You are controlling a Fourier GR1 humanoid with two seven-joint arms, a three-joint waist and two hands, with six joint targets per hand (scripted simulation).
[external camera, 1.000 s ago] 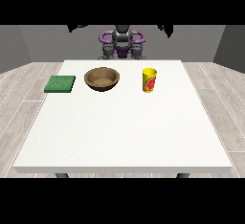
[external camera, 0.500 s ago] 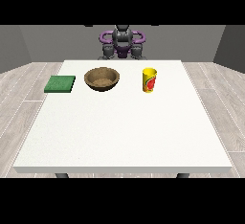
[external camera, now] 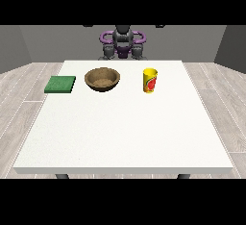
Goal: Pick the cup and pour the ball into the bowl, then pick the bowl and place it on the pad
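Nothing on the bench had moved in the last second: cup, bowl and pad stood untouched; no fingers in view, task unstarted.

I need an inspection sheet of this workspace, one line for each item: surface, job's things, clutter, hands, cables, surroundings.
Surface: large white table, nothing spilled on it.
Job's things: yellow cup upright at the view's right; brown bowl in the middle; green pad flat at the view's left. All three stand apart in a row on the robot's side of the table. The ball is not visible.
Clutter: nothing seen.
Hands: neither hand can be made out over the table.
Cables: nothing seen.
Surroundings: robot behind the far edge; pale wood floor; grey walls.
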